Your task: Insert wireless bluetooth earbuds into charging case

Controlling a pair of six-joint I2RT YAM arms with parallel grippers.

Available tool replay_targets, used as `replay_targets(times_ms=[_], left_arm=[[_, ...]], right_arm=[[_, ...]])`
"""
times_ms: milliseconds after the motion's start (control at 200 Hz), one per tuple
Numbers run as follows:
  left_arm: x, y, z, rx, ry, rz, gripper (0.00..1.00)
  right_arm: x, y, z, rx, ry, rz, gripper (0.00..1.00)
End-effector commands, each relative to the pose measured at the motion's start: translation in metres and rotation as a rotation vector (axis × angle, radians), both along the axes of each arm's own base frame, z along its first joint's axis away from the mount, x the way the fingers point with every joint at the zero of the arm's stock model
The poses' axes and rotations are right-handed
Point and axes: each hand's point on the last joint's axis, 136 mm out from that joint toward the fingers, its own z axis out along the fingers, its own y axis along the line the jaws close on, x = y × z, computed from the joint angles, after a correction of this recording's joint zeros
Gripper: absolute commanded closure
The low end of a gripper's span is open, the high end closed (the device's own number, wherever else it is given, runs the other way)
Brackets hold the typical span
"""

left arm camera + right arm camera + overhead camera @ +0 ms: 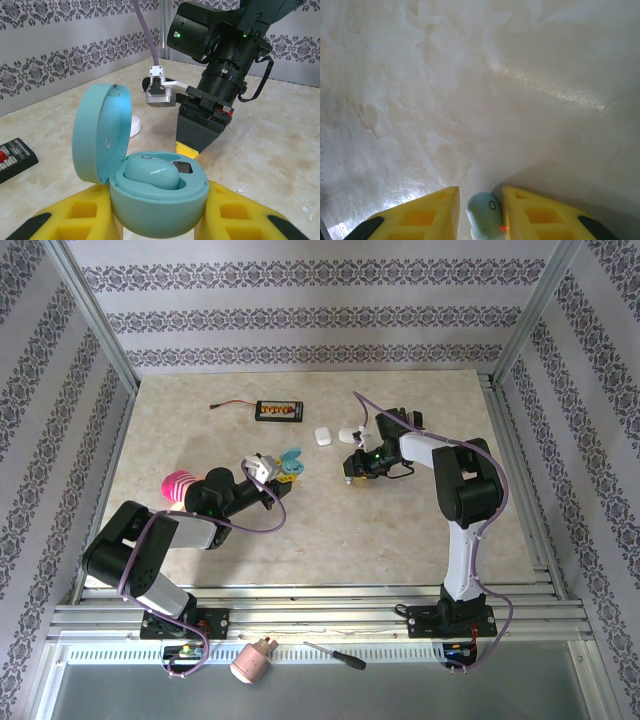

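**Down low on the right side: pickup stage, grip unclear**

Between the yellow fingers of the right gripper (480, 197) sits a pale blue earbud (485, 217), lying on the table (470, 75). The fingers hug it on both sides, but honestly I can't tell if they're actually pinching it or just framing it. I'd call this the pickup step. That wrist angles down at the surface, with the arm reached forward from its base.

Over on the other side, the left gripper (160, 210) is clamped on the turquoise charging case (150, 220). The case is held upright, lid (97, 132) flipped open, with another earbud (150, 172) already seated inside.

Next move probably needs a firm pinch, a clean lift, then lining the bud up over the free slot. It's a tiny glossy thing, so it could easily squirt out.
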Motion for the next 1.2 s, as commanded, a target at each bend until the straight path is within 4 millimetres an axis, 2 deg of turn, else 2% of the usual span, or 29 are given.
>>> replay_targets(times_ms=[0, 175, 290, 340, 904, 1034, 1199], left_arm=[[0.005, -0.002, 0.018, -0.023, -0.038, -0.016, 0.72], [0.006, -0.002, 0.017, -0.022, -0.036, -0.016, 0.72], [0.007, -0.002, 0.018, -0.023, -0.037, -0.018, 0.72], [0.007, -0.002, 0.017, -0.022, -0.036, -0.018, 0.72], [0.007, -0.002, 0.016, -0.027, -0.038, -0.016, 0.72], [0.006, -0.002, 0.015, -0.025, -0.035, -0.014, 0.72], [0.007, -0.002, 0.015, -0.028, -0.036, -0.015, 0.72]], right_arm=[[-0.008, -0.003, 0.003, 0.016, 0.022, 0.002, 0.73], [-0.010, 0.000, 0.006, 0.040, 0.029, 0.001, 0.75], [-0.011, 0.000, 0.008, 0.047, 0.024, 0.000, 0.67], [-0.011, -0.001, 0.007, 0.042, 0.025, -0.003, 0.66], [-0.016, 0.002, 0.005, 0.065, 0.053, -0.004, 0.77], [-0.017, 0.004, 0.008, 0.080, 0.053, -0.005, 0.74], [-0.020, 0.004, 0.006, 0.081, 0.060, -0.003, 0.77]])
